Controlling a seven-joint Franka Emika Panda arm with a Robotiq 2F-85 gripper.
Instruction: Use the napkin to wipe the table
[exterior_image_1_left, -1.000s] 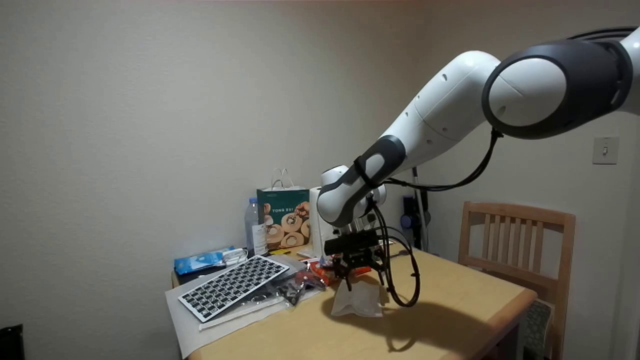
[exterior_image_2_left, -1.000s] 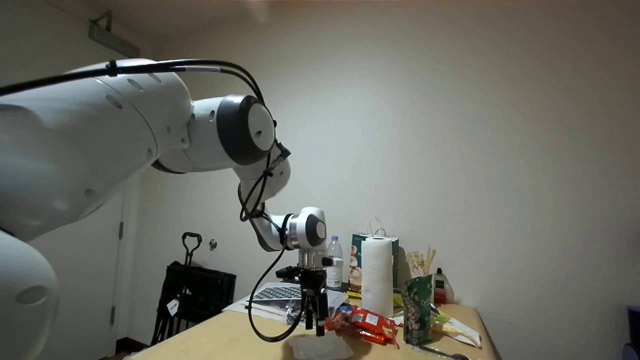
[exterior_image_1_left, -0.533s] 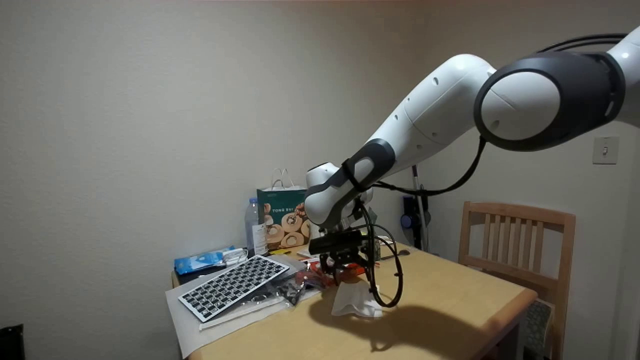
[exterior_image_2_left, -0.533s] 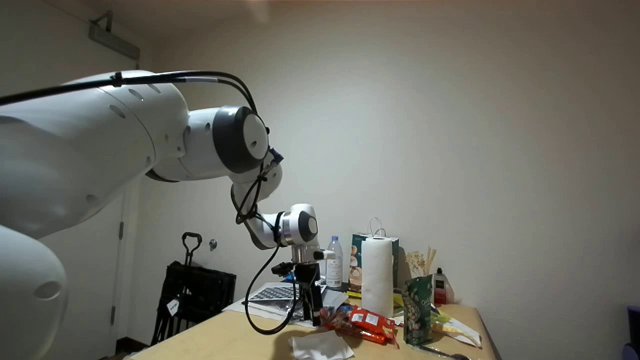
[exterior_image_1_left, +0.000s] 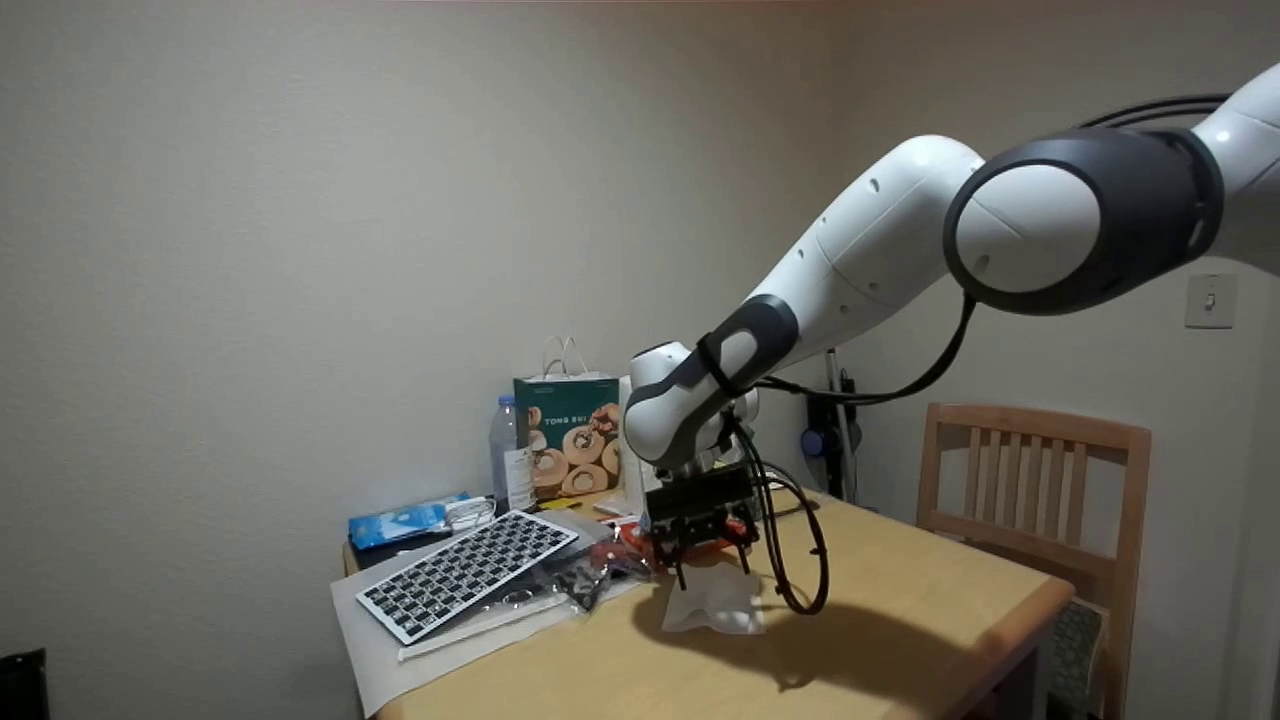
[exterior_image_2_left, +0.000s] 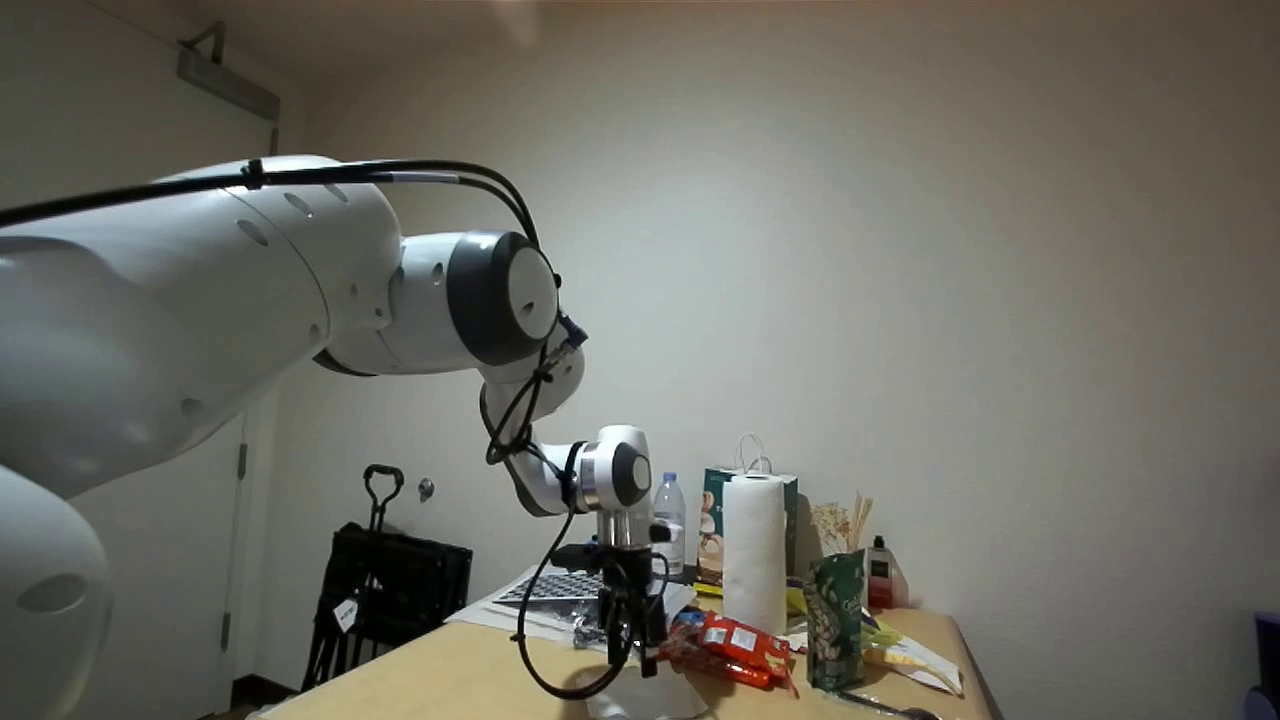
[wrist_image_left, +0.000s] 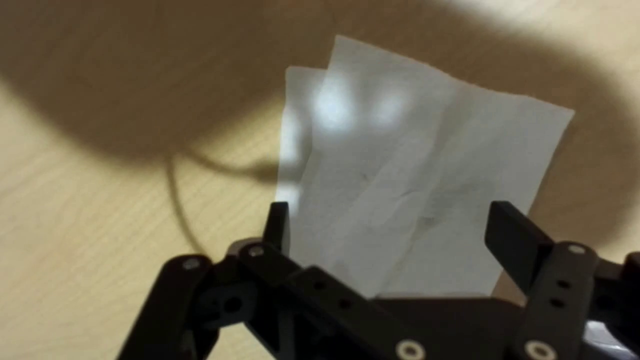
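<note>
In the wrist view we see the gripper (wrist_image_left: 387, 215) with its jaws spread wide apart, one by each side edge of the creased white paper napkin (wrist_image_left: 390, 155). The napkin lies on the tan wooden table (exterior_image_1_left: 890, 550), its two layers slightly askew; whether the gripper touches it, we cannot tell. Near it, in an exterior view, we find red packets (exterior_image_2_left: 765, 655), with an upright paper-towel roll (exterior_image_2_left: 755, 555) beyond them. In both exterior views we see a keyboard (exterior_image_1_left: 465, 575) lying over a pale sheet (exterior_image_1_left: 390, 670).
</note>
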